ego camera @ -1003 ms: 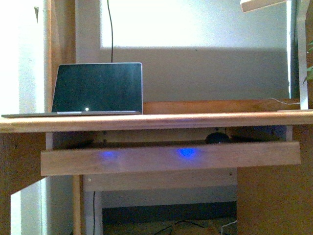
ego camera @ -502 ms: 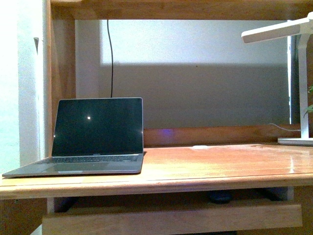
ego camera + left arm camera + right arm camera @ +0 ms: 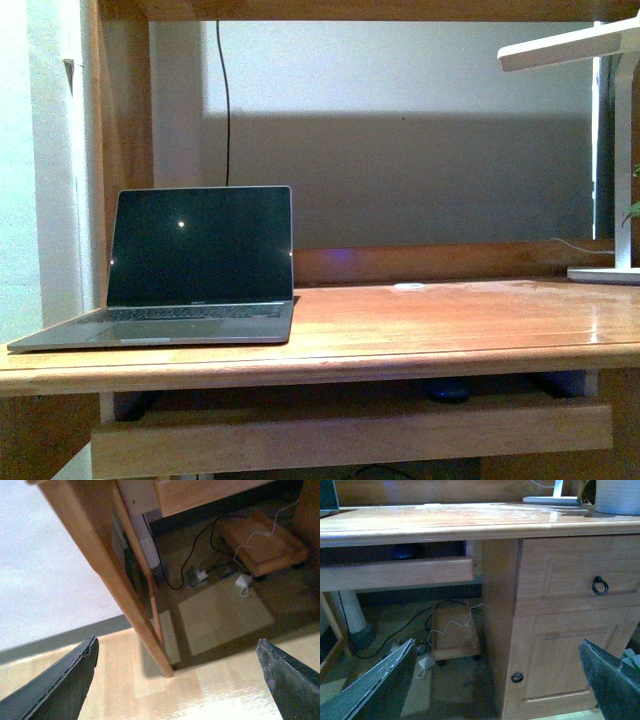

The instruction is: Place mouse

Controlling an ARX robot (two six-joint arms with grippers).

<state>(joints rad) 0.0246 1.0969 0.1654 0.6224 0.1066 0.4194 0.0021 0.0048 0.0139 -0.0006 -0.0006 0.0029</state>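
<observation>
The mouse (image 3: 449, 390) is a small dark oval lying on the pull-out tray (image 3: 350, 436) under the desktop, mostly hidden behind the tray's front board. The right wrist view shows it as a dark rounded shape (image 3: 402, 552) in the tray's shadow. Neither gripper appears in the front view. My left gripper (image 3: 176, 641) is open with nothing between its fingers, low over the pale floor beside a desk leg (image 3: 107, 575). My right gripper (image 3: 497, 642) is also open and empty, facing the desk's cupboard side, below and well apart from the mouse.
An open laptop (image 3: 190, 265) stands on the left of the desktop (image 3: 450, 320), a white lamp (image 3: 600, 50) at the right. Below are a drawer with a ring handle (image 3: 600, 585), a cupboard door (image 3: 560, 665), floor cables (image 3: 200, 575) and a wheeled wooden stand (image 3: 454, 632).
The front view has risen from desk-edge level to looking onto the desktop. The mouse stays in the tray.
</observation>
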